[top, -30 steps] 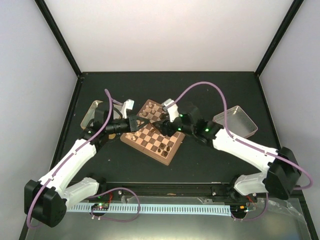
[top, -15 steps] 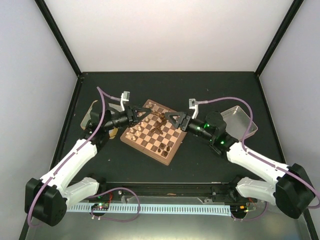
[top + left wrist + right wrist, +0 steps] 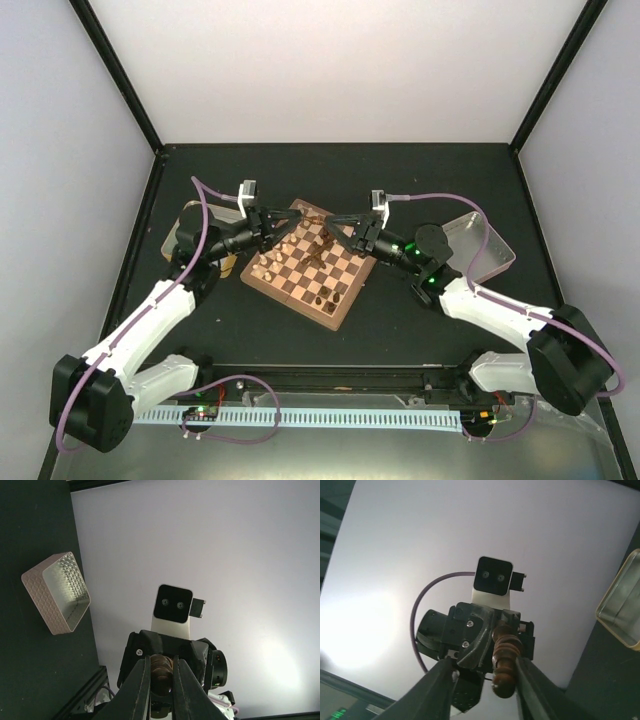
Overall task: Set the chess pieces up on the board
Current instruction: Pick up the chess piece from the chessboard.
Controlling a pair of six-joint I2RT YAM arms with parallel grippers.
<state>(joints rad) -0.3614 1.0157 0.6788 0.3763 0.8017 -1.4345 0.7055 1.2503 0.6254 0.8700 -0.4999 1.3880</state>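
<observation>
Above the board (image 3: 290, 302), my two grippers meet tip to tip. My left gripper (image 3: 161, 662) (image 3: 292, 229) is shut on a dark brown chess piece (image 3: 163, 669) (image 3: 318, 234), held in the air. My right gripper (image 3: 481, 662) (image 3: 338, 229) is open around that same piece (image 3: 504, 669). The piece lies against one of its fingers (image 3: 526, 677), and the other finger (image 3: 436, 682) stands well off it. Pale pieces (image 3: 266, 268) and dark pieces (image 3: 325, 297) stand on the board's squares.
A metal tray (image 3: 183, 226) lies left of the board under my left arm. A second metal tray (image 3: 478, 243) (image 3: 621, 611) (image 3: 57, 592) lies to the right. A black frame borders the dark table, with pale walls around it.
Both arms rose higher above the board and turned to face each other. The right gripper came in around the piece held by the left one, and its jaws have narrowed.
</observation>
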